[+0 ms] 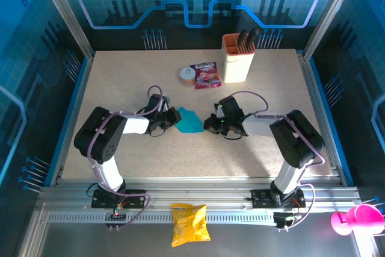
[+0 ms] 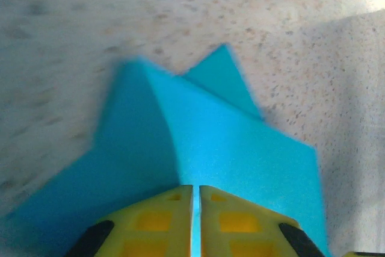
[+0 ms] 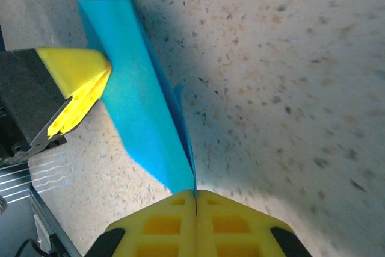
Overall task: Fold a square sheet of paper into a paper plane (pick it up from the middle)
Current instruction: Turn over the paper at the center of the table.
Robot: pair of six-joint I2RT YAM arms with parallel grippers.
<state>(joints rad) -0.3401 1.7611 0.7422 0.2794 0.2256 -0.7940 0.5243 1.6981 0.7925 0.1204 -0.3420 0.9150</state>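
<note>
Right tool (image 3: 196,197) closed, pinching a corner of the folded cyan paper (image 3: 141,106), left tool (image 2: 195,192) with jaws a thin slit apart at its opposite edge, grip unclear, paper at the worktop (image 1: 271,94) centre, well off every edge

Robotics lab work cell.
Aluminium rails (image 1: 180,188) and blue circuit-print panels (image 1: 198,4) fence in a speckled table (image 1: 271,88).

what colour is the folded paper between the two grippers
The paper is plain bright cyan-blue, unmarked; clearest in the left wrist view.
</note>
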